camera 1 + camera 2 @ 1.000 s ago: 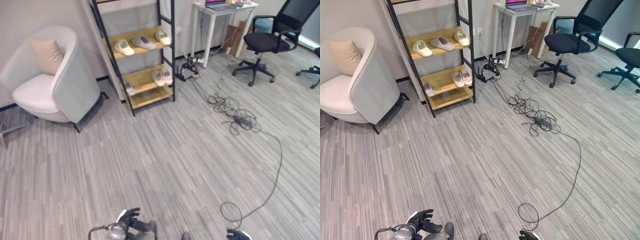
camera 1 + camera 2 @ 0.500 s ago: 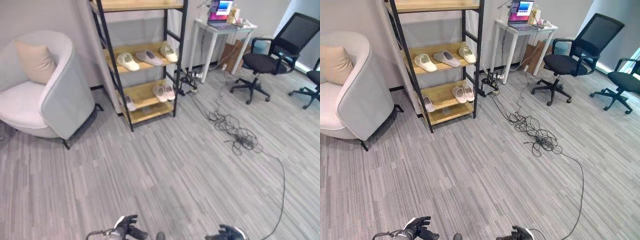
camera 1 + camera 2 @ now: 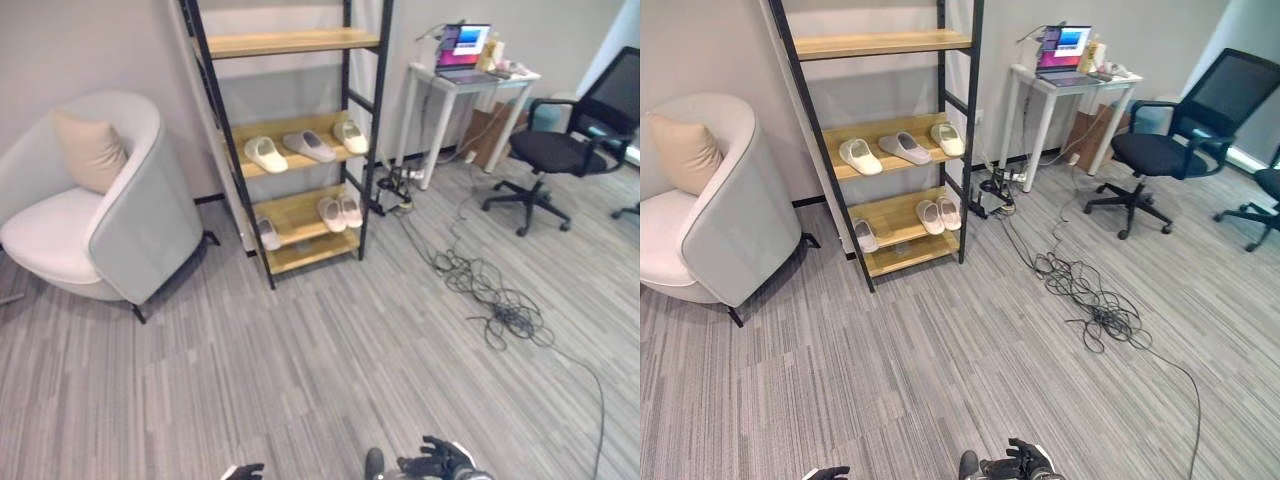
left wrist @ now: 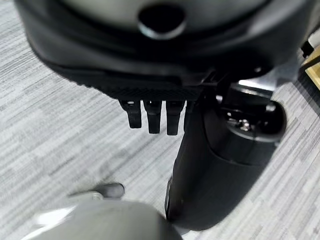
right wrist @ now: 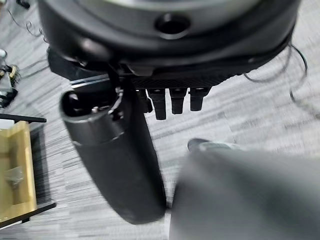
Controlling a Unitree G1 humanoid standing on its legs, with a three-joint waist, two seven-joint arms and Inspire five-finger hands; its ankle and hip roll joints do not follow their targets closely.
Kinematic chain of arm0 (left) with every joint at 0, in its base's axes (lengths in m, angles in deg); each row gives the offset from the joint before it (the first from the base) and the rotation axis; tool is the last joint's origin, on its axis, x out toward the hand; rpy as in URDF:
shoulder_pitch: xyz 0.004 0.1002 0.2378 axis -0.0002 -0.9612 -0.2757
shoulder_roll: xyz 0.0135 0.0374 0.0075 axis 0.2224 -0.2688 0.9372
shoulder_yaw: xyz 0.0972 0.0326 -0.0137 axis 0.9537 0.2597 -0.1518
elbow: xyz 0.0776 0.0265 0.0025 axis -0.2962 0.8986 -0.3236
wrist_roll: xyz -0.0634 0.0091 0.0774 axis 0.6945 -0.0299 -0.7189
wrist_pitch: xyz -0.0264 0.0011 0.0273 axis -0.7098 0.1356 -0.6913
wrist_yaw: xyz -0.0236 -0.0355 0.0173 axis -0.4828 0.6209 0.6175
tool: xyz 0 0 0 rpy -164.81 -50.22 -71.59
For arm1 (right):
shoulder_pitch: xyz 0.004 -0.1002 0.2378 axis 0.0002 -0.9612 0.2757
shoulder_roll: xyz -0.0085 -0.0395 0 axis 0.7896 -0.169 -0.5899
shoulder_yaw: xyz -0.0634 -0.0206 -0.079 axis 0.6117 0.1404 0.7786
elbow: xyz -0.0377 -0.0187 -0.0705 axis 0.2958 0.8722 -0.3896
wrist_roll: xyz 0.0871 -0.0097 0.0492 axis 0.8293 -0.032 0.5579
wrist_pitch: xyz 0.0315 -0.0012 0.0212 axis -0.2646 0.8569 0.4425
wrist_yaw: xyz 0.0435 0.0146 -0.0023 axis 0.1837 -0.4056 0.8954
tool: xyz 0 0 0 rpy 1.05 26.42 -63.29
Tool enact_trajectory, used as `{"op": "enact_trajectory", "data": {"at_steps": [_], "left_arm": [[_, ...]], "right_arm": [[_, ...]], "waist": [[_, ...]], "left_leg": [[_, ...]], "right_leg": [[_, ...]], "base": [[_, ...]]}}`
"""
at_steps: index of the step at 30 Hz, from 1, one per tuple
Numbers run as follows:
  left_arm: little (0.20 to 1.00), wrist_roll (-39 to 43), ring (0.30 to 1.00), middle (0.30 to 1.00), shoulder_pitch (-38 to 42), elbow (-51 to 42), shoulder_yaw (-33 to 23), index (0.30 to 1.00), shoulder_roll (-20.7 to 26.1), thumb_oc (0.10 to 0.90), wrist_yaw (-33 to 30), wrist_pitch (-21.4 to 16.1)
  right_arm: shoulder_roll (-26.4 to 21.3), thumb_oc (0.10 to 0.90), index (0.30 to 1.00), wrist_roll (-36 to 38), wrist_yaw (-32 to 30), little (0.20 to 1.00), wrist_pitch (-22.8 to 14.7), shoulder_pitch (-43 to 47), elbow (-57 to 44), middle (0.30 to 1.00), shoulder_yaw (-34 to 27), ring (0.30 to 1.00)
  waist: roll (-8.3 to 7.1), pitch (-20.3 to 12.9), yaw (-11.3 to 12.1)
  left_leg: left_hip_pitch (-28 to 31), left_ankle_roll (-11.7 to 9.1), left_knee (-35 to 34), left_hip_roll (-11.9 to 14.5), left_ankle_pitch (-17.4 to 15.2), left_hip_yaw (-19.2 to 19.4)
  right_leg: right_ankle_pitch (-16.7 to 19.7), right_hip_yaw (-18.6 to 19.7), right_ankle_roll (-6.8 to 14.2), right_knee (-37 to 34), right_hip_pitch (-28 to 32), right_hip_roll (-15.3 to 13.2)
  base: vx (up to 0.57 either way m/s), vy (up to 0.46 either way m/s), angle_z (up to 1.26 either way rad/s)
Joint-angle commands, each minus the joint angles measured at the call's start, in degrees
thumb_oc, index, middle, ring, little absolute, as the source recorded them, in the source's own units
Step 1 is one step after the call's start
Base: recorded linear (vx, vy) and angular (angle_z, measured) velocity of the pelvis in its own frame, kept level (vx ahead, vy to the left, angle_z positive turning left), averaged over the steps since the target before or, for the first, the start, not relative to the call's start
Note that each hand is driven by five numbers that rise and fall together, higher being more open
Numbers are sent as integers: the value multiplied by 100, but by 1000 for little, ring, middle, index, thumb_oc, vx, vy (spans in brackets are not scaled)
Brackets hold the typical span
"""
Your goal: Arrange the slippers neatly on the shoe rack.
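The black-framed shoe rack (image 3: 361, 150) with wooden shelves stands against the far wall. Its middle shelf holds a cream slipper (image 3: 265, 154), a grey slipper (image 3: 308, 146) and another cream slipper (image 3: 350, 136). On the lower shelf a pale pair (image 3: 340, 211) lies side by side, with a single pale slipper (image 3: 267, 233) to their left. Both hands hang low, far from the rack. My left hand (image 3: 244, 470) and right hand (image 3: 436, 462) sit at the view's bottom edge. In the wrist views the left hand (image 4: 152, 117) and right hand (image 5: 172, 102) have relaxed fingers and hold nothing.
A white armchair (image 3: 150, 220) with a beige cushion (image 3: 90, 150) stands left of the rack. To its right are a white desk (image 3: 470, 80) with a laptop, an office chair (image 3: 560, 150) and a tangle of cables (image 3: 495, 300) on the grey floor.
The camera has tilted up, bringing the rack's top shelf into view. My left hand has sunk to the bottom edge and my right hand shows more. The slippers lie as before.
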Motion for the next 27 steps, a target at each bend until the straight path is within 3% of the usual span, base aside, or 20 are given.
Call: {"op": "enact_trajectory", "data": {"at_steps": [1,3,4,6,7,8,10,12,16,17,18,19,20,21,24,26,27], "left_arm": [[900,-106,900,900,285,-307,82,900,-191,800,-18,-120],[900,-62,900,900,316,-347,98,900,-187,800,-27,-123],[900,-20,900,900,372,-370,128,900,-179,800,-39,-141],[900,-14,900,900,380,-362,137,900,-173,800,-35,-151],[900,-18,900,900,382,-331,153,900,-172,800,-9,-143],[900,-36,900,900,365,-324,162,900,-168,800,0,-140],[900,-54,900,900,328,-295,154,900,-157,800,14,-146],[900,-105,900,900,305,-285,159,900,-145,800,20,-146],[900,-117,900,900,197,-222,44,900,-126,800,48,-135],[900,-126,900,900,201,-217,40,900,-111,800,48,-139],[900,-99,900,900,210,-241,28,900,-90,800,55,-135],[900,-99,900,900,212,-241,28,900,-92,800,55,-135],[900,-97,900,900,227,-257,27,900,-73,800,58,-124],[900,-83,900,900,278,-297,33,900,-39,800,55,-120],[900,-48,900,900,283,-333,41,900,2,800,59,-110],[900,-58,900,900,278,-318,32,900,0,800,74,-114],[900,-86,900,900,264,-266,27,900,-15,800,79,-127]], "right_arm": [[-425,800,900,153,-189,900,-144,17,-56,900,107,900],[-441,800,900,183,-187,900,-125,42,-33,900,120,900],[-459,800,900,224,-197,900,-132,72,-5,900,138,900],[-463,800,900,247,-190,900,-139,71,4,900,139,900],[-470,800,900,266,-181,900,-146,57,22,900,135,900],[-477,800,900,271,-185,900,-148,48,22,900,128,900],[-467,800,900,296,-207,900,-176,61,-7,900,100,900],[-447,800,900,286,-202,900,-183,84,-29,900,113,900],[-380,800,900,136,-165,900,-164,10,-7,900,86,900],[-367,800,900,117,-143,900,-163,-11,-4,900,76,900],[-338,800,900,131,-110,900,-178,0,-1,900,66,900],[-340,800,900,131,-110,900,-178,2,-1,900,65,900],[-332,800,900,121,-96,900,-160,27,-10,900,52,900],[-319,800,900,85,-83,900,-159,74,-26,900,58,900],[-316,800,900,73,-74,900,-179,78,-87,900,56,900],[-320,800,900,81,-59,900,-191,81,-94,900,66,900],[-334,800,900,107,-42,900,-213,90,-123,900,89,900]], "waist": [[-146,346,44],[-190,400,88],[-246,416,190],[-239,425,231],[-225,373,284],[-192,364,323],[-87,338,401],[-81,333,495],[-167,106,599],[-189,60,608],[-237,56,601],[-224,42,609],[-196,54,571],[-122,117,517],[47,155,441],[115,158,355],[82,215,207]], "left_leg": [[-894,-346,1360,554,1124,276],[-1089,-308,1574,568,1149,333],[-1462,-214,1500,476,980,484],[-1619,-194,1409,442,895,532],[-1881,-148,737,424,770,776],[-1958,-153,401,410,831,852],[-2131,-224,-330,433,1326,995],[-2323,-253,-480,407,1546,1146],[-2162,-36,-393,196,1326,1080],[-2077,35,-386,148,1252,1111],[-1950,157,-399,60,1130,1121],[-1965,153,-409,77,1146,1123],[-1831,218,-454,64,1073,1087],[-1575,368,-445,18,904,1074],[-1115,486,-499,-1,664,869],[-849,493,-573,-22,544,661],[-573,463,-563,-88,335,464]], "right_leg": [[-733,221,307,186,440,-60],[-776,232,269,177,529,-74],[-906,264,255,99,762,-66],[-987,297,263,56,886,-34],[-1162,266,298,-67,1104,13],[-1227,296,317,-108,1211,58],[-1381,375,350,-172,1457,201],[-1483,490,370,-162,1691,242],[-1566,573,591,198,1878,35],[-1472,550,699,464,1821,-37],[-1143,615,860,1042,1620,-160],[-1121,623,857,1031,1602,-144],[-865,631,968,1530,1349,-187],[-288,489,1152,2342,972,-323],[-258,180,1004,2836,497,-501],[-497,90,844,2553,87,-416],[-682,123,776,1983,-145,-360]], "base": [[123,-169,2],[188,-103,-15],[369,-117,-7],[327,-28,11],[344,45,8],[469,78,4],[312,72,2],[359,98,4],[396,159,-31],[309,184,-40],[200,130,-29],[150,124,-19],[169,147,-7],[247,176,-4],[305,97,28],[393,-34,32],[502,-145,42]]}}
